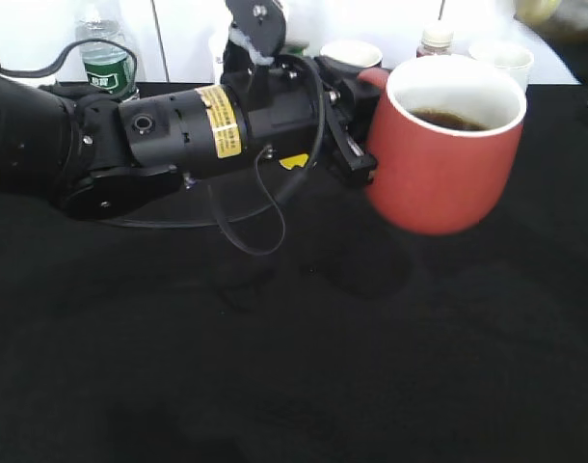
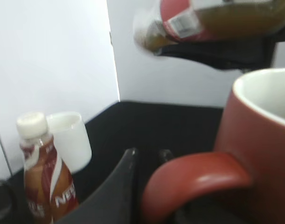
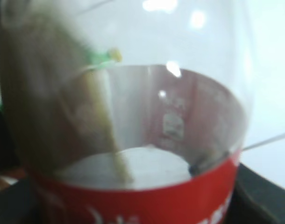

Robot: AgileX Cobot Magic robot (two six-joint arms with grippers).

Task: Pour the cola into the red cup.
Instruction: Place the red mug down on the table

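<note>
The red cup (image 1: 448, 159) is held off the black table and leans a little. It has dark liquid (image 1: 455, 121) in its white interior. My left gripper (image 1: 357, 145) is shut on the cup's loop handle (image 2: 194, 179), and its fingertips (image 2: 148, 154) show beside the handle in the left wrist view. The cola bottle (image 2: 217, 18) lies tilted above the cup (image 2: 264, 140), gripped by my dark right gripper (image 2: 226, 53). In the right wrist view the clear bottle with its red label (image 3: 142, 200) fills the frame and hides the jaws.
At the back of the table stand a green-labelled water bottle (image 1: 106, 58), a black mug with a white inside (image 1: 350, 53), a Nescafe bottle (image 2: 39, 172) and a white cup (image 1: 503, 60). A white wall rises behind them. My left arm (image 1: 130, 135) spans the left half of the table.
</note>
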